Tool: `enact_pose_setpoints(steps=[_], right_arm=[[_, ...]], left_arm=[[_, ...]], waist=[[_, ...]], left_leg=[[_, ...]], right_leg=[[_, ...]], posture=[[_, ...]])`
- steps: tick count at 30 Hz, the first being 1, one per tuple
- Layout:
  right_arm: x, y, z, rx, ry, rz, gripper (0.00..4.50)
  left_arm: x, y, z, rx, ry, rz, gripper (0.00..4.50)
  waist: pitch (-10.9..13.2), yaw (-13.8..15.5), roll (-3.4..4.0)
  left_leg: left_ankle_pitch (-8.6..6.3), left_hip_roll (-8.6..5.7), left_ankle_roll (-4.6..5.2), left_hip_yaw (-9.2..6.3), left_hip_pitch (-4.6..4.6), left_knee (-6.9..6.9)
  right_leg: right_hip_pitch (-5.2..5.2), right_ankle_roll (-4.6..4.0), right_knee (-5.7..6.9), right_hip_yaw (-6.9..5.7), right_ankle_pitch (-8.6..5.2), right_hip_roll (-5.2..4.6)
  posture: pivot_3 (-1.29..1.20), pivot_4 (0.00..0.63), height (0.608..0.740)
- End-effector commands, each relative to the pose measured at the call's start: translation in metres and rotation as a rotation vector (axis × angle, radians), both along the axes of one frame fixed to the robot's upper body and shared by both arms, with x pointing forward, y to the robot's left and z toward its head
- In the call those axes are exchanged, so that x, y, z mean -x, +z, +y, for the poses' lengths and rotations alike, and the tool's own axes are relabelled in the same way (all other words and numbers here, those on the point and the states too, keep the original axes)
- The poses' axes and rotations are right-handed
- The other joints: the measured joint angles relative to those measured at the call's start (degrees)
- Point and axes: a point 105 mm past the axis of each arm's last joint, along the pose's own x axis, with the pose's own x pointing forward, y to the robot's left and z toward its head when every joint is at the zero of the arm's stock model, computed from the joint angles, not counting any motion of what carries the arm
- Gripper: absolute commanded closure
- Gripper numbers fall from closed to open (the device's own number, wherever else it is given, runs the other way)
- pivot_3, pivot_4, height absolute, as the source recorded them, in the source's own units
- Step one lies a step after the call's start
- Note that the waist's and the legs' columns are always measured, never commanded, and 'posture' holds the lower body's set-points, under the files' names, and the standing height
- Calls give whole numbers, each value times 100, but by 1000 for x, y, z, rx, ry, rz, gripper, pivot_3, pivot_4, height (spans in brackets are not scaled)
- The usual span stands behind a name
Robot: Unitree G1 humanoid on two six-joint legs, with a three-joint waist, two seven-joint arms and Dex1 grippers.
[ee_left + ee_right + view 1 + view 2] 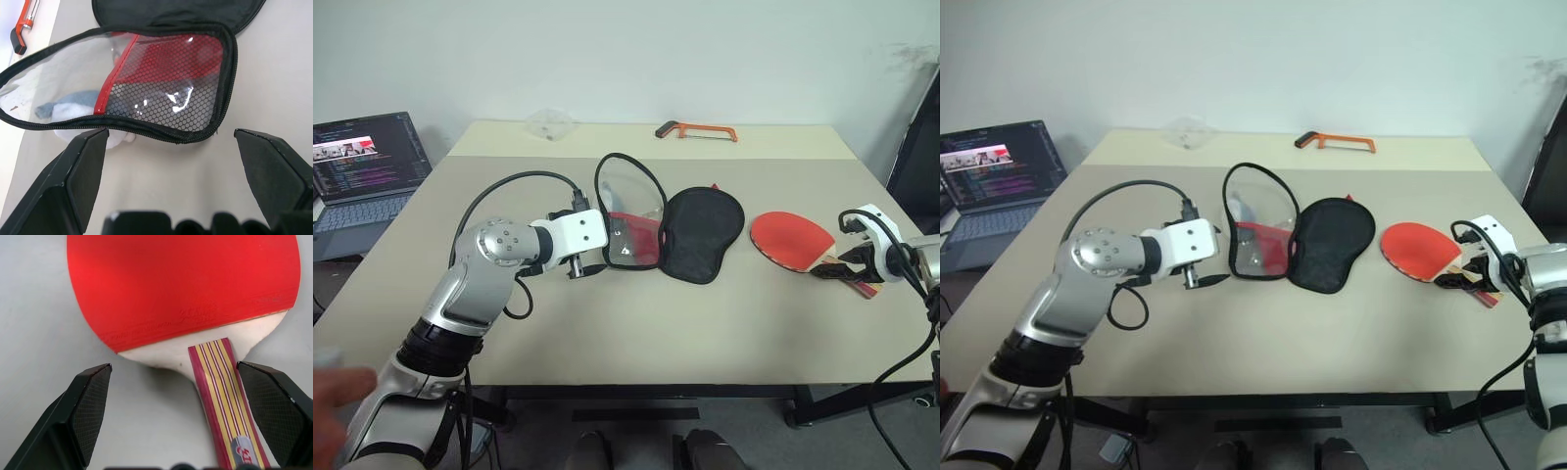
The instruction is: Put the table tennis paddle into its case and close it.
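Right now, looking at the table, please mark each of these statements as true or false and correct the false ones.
1. The table tennis paddle lies inside the case. False: it lies on the table to the right of the case, apart from it.
2. The case is unzipped, with its clear flap standing up. True.
3. The right tool is shut on the paddle's handle. False: its jaws are open, one on each side of the handle, and do not grip it.
4. The left tool is open and faces the standing flap. True.
5. An orange hacksaw lies at the far side of the table. True.
6. The laptop stands on the table beside the case. False: it sits off the table, to its left.
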Motion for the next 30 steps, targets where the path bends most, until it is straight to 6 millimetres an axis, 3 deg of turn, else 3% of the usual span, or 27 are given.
enact_pose_setpoints(steps=[1, 7, 8, 11, 16, 19, 27, 30], right_arm=[[-7, 5, -5, 30, -25, -24, 0], [-10, -5, -9, 88, -50, -2, 0], [-11, -5, -6, 74, -44, -4, 180], [-13, -7, -3, 56, -53, -12, 882], [-16, -3, -6, 49, -85, -44, 2607], [-20, 6, -8, 43, -104, -80, 3373], [-34, 44, -28, 67, -307, -273, 3410], [-45, 70, -18, 14, -346, -363, 3413]], left_arm=[[3, 16, -2, 8, -7, -67, 14], [3, 18, -5, 6, -14, -78, 14], [3, 18, -4, 5, -11, -80, 0], [2, 18, -2, 3, -3, -84, 0], [0, 17, 2, 1, 19, -85, 0], [1, 16, 4, 1, 26, -84, 0], [-1, 14, 10, -3, 52, -84, 0], [-2, 12, 13, -4, 66, -80, 0]], waist=[[0, -1, 0], [1, -32, 1], [0, -40, 1], [0, -78, 1], [0, -92, 1], [1, -93, 1], [8, -97, 11], [10, -96, 14]], left_leg=[[0, 0, 0, 1, 0, 0], [0, 0, 0, 1, 0, 0], [0, 0, 0, 1, 0, 0], [0, 0, 0, 0, 2, 5], [0, 0, 0, -3, 3, 12], [0, 0, 0, -2, 3, 13], [0, -1, 0, 1, 1, 10], [0, -1, 0, 1, 1, 2]], right_leg=[[0, 0, 0, 1, 0, 0], [0, -1, 0, 1, 1, 0], [0, -1, 0, 1, 1, 0], [4, 1, 1, 1, 0, 0], [8, 3, 2, 0, 2, 1], [8, 4, 2, 1, 2, 1], [4, 1, 1, 3, 3, -1], [1, -2, 2, 4, 4, 0]], posture=[[0, 150, 740], [0, 150, 740], [0, 150, 740], [0, 150, 740], [0, 150, 740], [0, 150, 740], [0, 150, 740], [0, 150, 740]])
